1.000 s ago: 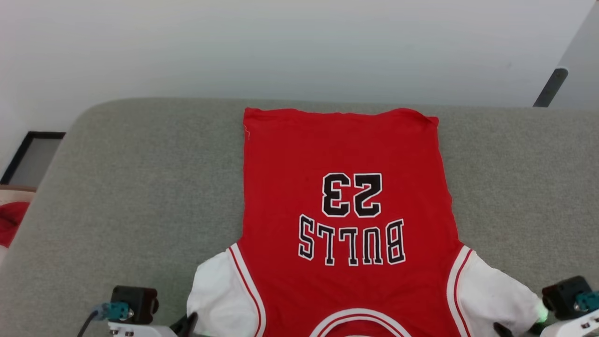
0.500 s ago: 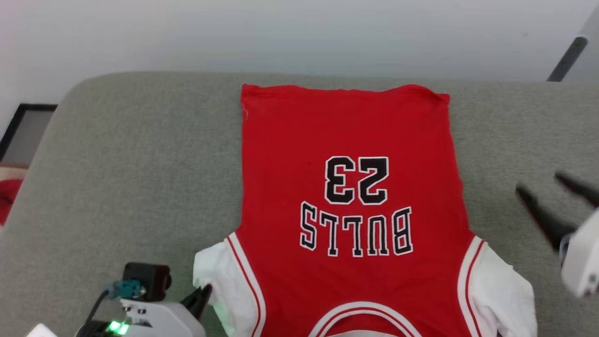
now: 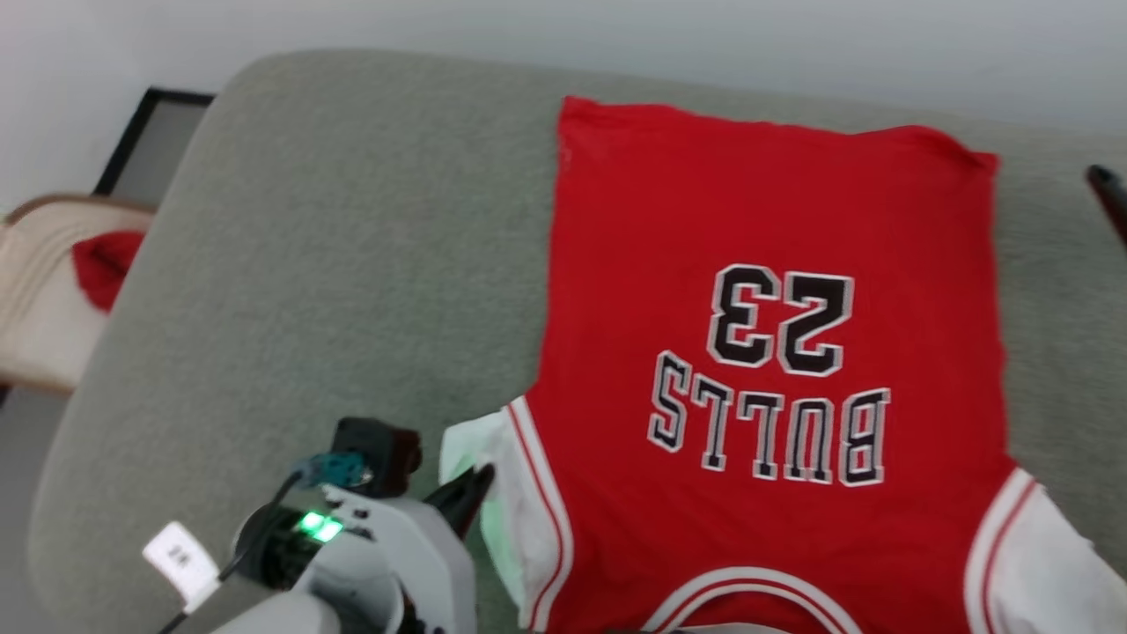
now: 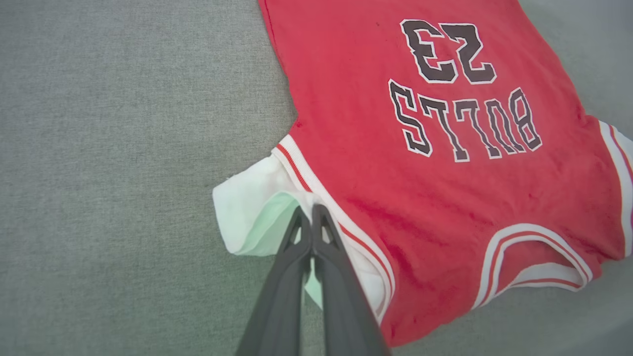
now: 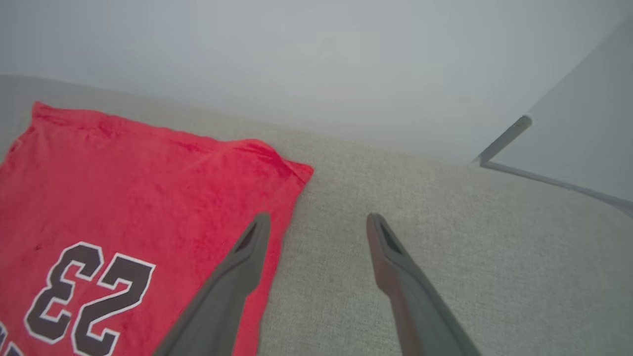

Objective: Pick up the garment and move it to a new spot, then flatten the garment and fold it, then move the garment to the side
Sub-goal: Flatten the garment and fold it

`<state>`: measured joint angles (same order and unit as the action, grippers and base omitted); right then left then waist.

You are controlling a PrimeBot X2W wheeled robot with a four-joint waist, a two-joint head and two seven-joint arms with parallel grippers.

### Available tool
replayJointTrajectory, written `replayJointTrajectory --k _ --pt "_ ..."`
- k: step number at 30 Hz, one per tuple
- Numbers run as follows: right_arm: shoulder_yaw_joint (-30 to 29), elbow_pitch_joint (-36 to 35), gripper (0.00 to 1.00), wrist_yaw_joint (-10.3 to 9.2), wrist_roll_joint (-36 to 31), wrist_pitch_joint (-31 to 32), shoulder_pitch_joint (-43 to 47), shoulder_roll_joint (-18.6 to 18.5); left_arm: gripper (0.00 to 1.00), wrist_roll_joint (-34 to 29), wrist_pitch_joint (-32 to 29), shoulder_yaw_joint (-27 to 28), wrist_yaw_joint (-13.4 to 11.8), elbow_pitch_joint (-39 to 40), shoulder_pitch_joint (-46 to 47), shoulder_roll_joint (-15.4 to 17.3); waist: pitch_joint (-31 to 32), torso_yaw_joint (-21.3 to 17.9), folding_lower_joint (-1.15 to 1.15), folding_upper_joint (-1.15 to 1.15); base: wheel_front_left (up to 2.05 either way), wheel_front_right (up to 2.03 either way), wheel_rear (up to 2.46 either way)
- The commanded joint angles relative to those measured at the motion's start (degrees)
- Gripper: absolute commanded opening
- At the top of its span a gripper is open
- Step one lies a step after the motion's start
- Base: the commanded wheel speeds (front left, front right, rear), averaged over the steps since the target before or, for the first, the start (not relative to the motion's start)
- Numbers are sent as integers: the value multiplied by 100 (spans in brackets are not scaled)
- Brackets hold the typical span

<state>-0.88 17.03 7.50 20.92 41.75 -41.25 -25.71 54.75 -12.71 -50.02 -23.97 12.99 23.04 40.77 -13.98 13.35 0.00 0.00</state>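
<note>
Your left gripper (image 4: 310,215), lower centre, is clamped on a sleeve of the red white-sleeved jersey shirt (image 4: 346,74). Your right gripper (image 5: 316,221) gapes wide at its edge, mid-frame.

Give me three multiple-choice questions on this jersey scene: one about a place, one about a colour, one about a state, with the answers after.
1. Where do the tips of the left claw sit?
A) on the number
B) on the white sleeve
C) on the neckline trim

2. What colour is the lettering on the garment?
A) blue
B) yellow
C) black, outlined in white

3. How is the right claw?
A) open
B) shut on the hem
C) shut on nothing

Answers:
B, the left wrist view shows its closed fingers pinching the sleeve.
C, the head view shows black characters edged in white on red.
A, the right wrist view shows its fingers spread above the cushion, beside the garment's edge.
</note>
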Motion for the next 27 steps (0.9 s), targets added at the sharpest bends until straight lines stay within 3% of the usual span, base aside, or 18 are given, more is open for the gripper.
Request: replayJointTrajectory --k 1,8,21,22,23,24,27 --pt "-41 200 100 0 -47 49 -160 -20 0 -55 -22 -28 58 -42 111 -64 -391 485 0 0 0 0 0" --pt "-380 1583 100 0 -391 385 -932 -122 0 -162 -110 -276 446 -399 554 -525 -695 1106 0 0 0 0 0" --pt "-1162 2857 100 0 -1583 974 -1403 -184 0 -211 -16 -561 987 -1014 920 -1131 -1036 1710 0 0 0 0 0" --pt "-1214 2924 87 0 -1698 1062 -1379 -155 0 -203 -2 -567 1004 -1061 933 -1158 -1048 1723 0 0 0 0 0" --pt "-1309 2982 18 1 -1788 1140 -1385 -138 0 -191 8 -569 1029 -1097 944 -1175 -1058 1729 0 0 0 0 0" --pt "-1363 3014 0 0 -1878 1203 -1385 -110 0 -184 21 -569 1046 -1134 951 -1194 -1068 1736 0 0 0 0 0" --pt "-1552 2971 0 0 -2109 1184 -1398 -49 0 -141 60 -565 1101 -1254 950 -1242 -1067 1737 0 0 0 0 0"
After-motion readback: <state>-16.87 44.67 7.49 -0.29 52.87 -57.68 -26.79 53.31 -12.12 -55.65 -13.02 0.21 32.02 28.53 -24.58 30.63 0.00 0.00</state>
